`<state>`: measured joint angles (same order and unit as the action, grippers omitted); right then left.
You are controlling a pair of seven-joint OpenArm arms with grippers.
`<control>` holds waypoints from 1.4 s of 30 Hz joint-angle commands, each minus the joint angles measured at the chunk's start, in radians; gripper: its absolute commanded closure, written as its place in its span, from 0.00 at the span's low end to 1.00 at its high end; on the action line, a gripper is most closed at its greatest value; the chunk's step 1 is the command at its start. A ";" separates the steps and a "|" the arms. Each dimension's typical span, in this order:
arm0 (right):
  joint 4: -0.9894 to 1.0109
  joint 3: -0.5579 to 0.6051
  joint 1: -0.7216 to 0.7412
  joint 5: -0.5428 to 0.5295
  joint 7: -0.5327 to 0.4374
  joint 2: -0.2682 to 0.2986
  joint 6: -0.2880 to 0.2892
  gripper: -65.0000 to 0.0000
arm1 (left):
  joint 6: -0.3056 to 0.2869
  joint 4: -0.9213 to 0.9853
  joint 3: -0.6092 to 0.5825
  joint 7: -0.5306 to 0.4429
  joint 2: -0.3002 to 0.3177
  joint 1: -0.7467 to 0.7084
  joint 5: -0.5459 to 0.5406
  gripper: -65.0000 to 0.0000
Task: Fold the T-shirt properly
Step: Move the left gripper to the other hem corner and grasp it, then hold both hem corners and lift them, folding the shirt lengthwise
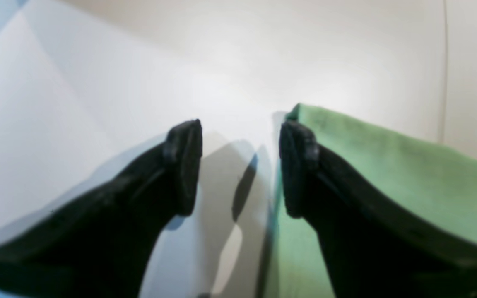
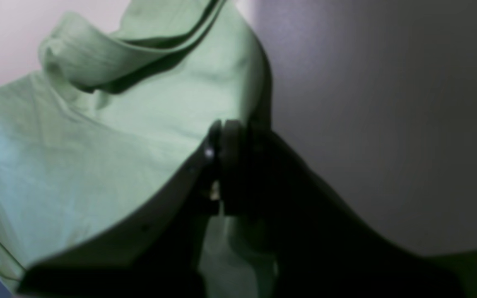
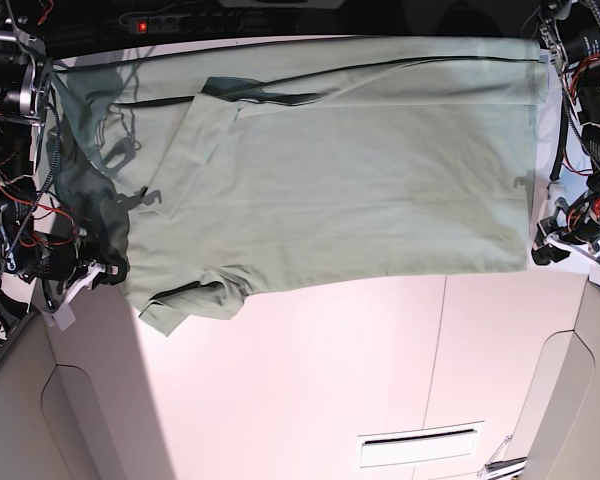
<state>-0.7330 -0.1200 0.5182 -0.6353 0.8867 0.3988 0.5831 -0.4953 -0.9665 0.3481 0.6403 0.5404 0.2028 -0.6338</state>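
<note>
White table (image 3: 310, 380) bears T-shirt (image 3: 360, 180), right end effector (image 2: 221, 165) pinching it.

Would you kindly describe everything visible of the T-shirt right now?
The T-shirt is pale sage-green soft knit cloth, spread sideways across the white table, one sleeve folded inward, hem toward the left gripper, whose part-open jaws hover beside its corner. The right gripper is shut on fabric near the ribbed collar.
</note>
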 commanded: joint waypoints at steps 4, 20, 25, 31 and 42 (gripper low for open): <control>-0.008 -0.001 0.021 0.006 0.003 0.013 -0.003 1.00 | -0.015 -0.008 0.004 0.011 0.016 0.016 -0.018 0.49; -0.008 -0.001 0.021 -0.030 0.004 0.013 -0.003 1.00 | -0.040 -0.008 0.004 0.037 -0.063 0.055 0.018 0.63; -0.008 -0.001 0.021 -0.031 0.004 0.013 -0.003 1.00 | -0.040 -0.008 0.004 0.034 -0.063 0.055 0.026 0.98; -0.028 -0.001 0.021 -0.031 0.004 0.014 -0.003 1.00 | -0.040 -0.020 0.009 -0.004 -0.060 0.055 0.023 1.00; -0.395 -0.003 -0.055 -0.116 0.166 0.014 -0.004 1.00 | -0.101 -0.381 0.194 0.232 -0.058 -0.063 -0.197 1.00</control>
<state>-1.1160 -0.1177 0.4408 -0.7380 1.0580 0.3988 0.5747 -0.5888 -1.3354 0.5385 0.8925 0.4599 0.1219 -0.8211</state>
